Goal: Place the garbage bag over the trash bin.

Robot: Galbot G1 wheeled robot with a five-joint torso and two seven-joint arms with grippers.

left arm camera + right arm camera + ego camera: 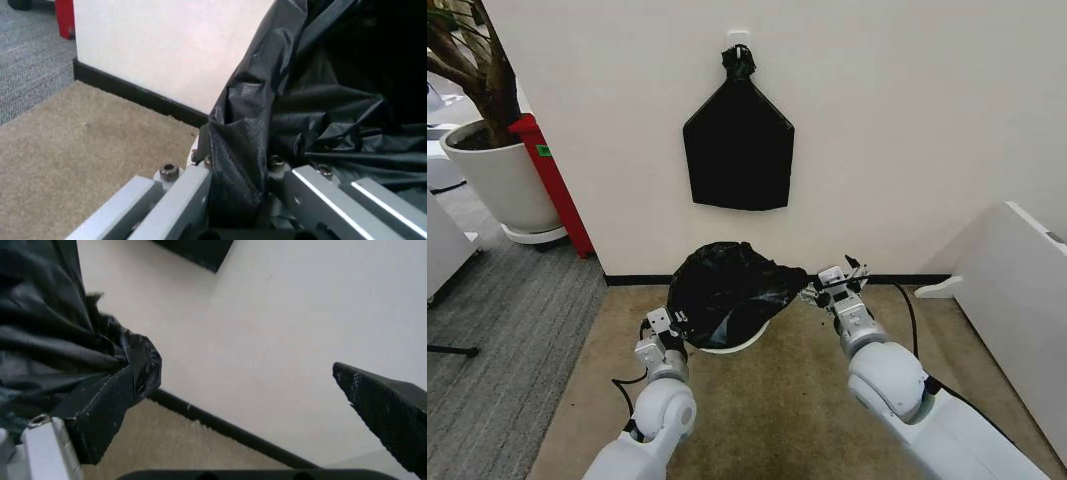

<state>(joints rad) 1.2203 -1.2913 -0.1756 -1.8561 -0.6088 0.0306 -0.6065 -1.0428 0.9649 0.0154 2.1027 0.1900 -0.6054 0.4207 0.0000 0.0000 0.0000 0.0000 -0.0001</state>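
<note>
We have the garbage bag (724, 293) draped over the trash bin (732, 346), which stands on the tan carpet (777, 400) close to the wall (877, 120), below the flat black bag bundle (738, 150) hanging on it. Only a sliver of the bin's pale rim shows under the rumpled plastic.

Our left tool (670, 326) sits at the bag's near-left edge, and the left wrist view shows a fold of the film caught between its two metal fingers (183, 200), pinched tight. Our right tool (835, 285) is at the bag's right edge. In the right wrist view its jaws stand spread wide: one finger (100, 420) has the plastic bunched against it, the other finger (390, 410) is well apart and bare. So on that side the bag seems merely hooked, not clamped.

The risks, as we judge them:
- The film may slide off the single right finger, letting that side fall inside the bin.
- With the left pinch firm, any pull to the right could drag the light bin or tip it.
- The thin plastic could tear at the left pinch if stretched over the rim.
- We cannot tell whether the far rim, by the wall, is covered.
</note>
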